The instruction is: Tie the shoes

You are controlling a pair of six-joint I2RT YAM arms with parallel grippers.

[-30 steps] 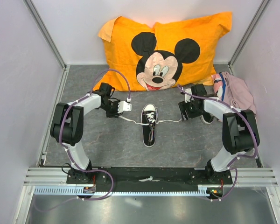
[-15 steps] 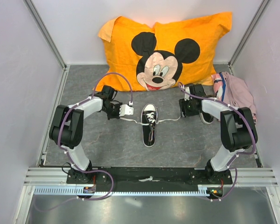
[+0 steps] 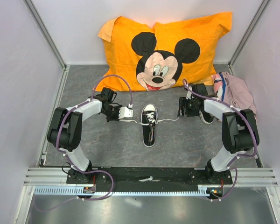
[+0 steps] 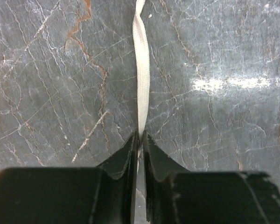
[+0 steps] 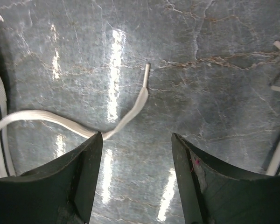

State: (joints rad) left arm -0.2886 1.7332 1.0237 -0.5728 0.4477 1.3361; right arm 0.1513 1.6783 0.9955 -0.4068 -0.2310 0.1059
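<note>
shoe (image 3: 149, 125) mid-table (image 3: 102, 144), toe to 12 o'clock | left gripper (image 4: 140, 140) at its 9 o'clock, clamped on left lace (image 4: 142, 84) | right gripper (image 5: 136, 137) at 2 o'clock, jaws apart, right lace (image 5: 132, 109) end lying just ahead

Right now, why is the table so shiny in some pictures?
Right wrist view: white glare streaks the glossy tabletop near the loose lace tip. Left wrist view: one bright patch right of the pinched lace. Top view: soft, even light, hardly any glare.

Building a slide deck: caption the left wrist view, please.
Left gripper fingers pinching a white shoelace that runs across the grey marbled tabletop.
</note>
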